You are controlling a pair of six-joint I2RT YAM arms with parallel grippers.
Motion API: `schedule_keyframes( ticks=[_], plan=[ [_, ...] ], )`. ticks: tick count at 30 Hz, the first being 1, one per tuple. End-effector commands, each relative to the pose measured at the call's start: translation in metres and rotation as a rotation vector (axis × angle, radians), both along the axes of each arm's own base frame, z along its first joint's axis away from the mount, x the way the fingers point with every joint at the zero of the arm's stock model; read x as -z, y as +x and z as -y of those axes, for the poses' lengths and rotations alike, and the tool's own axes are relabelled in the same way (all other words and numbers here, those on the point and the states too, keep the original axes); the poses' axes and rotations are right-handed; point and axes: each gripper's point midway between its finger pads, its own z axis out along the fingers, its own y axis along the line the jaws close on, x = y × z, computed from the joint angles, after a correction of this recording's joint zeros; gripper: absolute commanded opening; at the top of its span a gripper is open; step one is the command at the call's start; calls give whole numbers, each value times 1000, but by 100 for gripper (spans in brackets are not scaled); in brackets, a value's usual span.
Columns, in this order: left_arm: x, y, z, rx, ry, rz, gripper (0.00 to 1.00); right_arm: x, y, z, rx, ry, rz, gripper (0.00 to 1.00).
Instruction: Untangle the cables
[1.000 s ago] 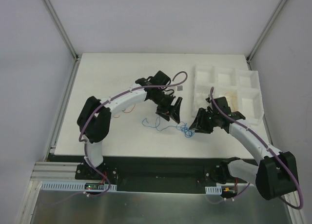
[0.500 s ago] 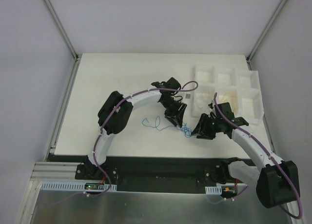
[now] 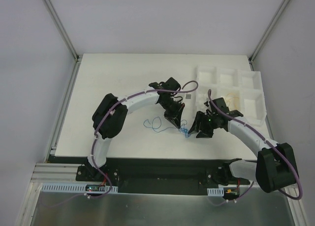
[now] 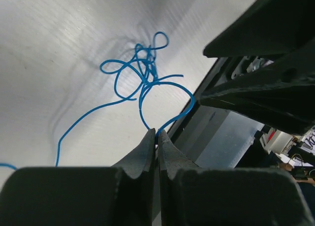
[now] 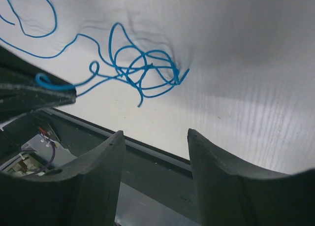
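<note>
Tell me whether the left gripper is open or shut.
Shut: the left gripper has its fingertips pressed together, pinching a strand of the blue cable between them.

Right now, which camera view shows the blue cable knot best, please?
The right wrist view: the blue cable knot lies whole, large and sharp. The left wrist view shows it smaller, with one strand pinched in the left gripper. The top external view shows only a tiny blue squiggle.

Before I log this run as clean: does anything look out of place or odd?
Only the blue cable stands out: a knot of overlapping loops lying on the table. The left gripper has its jaws shut on one strand; the right gripper is open beside the knot.
</note>
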Motion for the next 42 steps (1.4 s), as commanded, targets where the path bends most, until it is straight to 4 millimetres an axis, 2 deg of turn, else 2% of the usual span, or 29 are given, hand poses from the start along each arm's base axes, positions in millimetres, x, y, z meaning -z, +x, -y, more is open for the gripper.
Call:
schedule_keyframes(
  ticks=[1,13,17,22,28,35,37,42],
  plan=[
    [-57,-10,-3,-11,-88,56,0,-17,22,-15,-15,-10,70,56],
    [-89,-30,-6,-24,-136,26,0,-24,40,-45,-51,-12,100,53],
    [-88,-34,-12,-33,-127,22,0,-37,43,-56,-61,48,141,54],
    [-83,-38,-17,-45,-105,18,0,-63,43,-52,-55,110,237,59],
    [-92,-39,-17,-38,-128,34,0,-65,42,-34,-20,108,233,59],
    [-96,-40,-15,-32,-144,24,0,-76,49,-49,-114,119,208,42],
    [-96,-40,-15,-32,-143,21,0,-80,49,-59,-143,169,203,40],
    [-96,-39,-15,-31,-143,29,0,-70,38,-78,-167,216,140,36]
  ],
)
